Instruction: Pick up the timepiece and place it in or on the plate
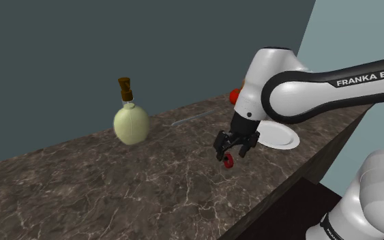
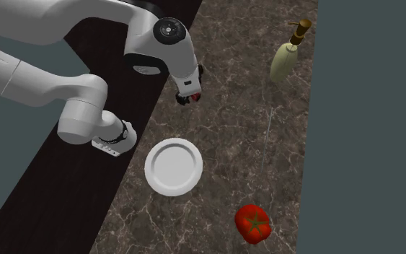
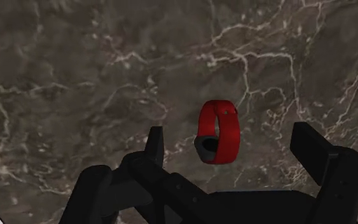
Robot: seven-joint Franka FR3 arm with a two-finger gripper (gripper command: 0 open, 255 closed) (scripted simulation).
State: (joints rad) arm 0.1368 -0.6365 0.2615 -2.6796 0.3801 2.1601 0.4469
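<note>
The timepiece is a small red wristwatch (image 3: 219, 132) with a dark face, lying on the dark marble counter (image 3: 75, 76). My black gripper (image 3: 233, 145) hangs just above it, open. Its fingers (image 3: 155, 143) stand wide apart on either side of the watch and do not touch it. From the shoulder view the watch (image 1: 229, 161) peeks out below the gripper (image 1: 236, 146), near the counter's front edge. The white plate (image 1: 279, 135) lies flat behind the hand, to the shoulder view's right. In the second exterior view the plate (image 2: 174, 166) sits below the gripper (image 2: 188, 90) and the watch (image 2: 192, 96).
A pale round bottle (image 1: 130, 119) with a brown pump top stands by the back wall. A red tomato (image 2: 253, 222) rests beyond the plate, and a thin grey line (image 2: 267, 130) lies on the counter between bottle and tomato. The counter's front edge (image 1: 279, 191) drops off close to the gripper.
</note>
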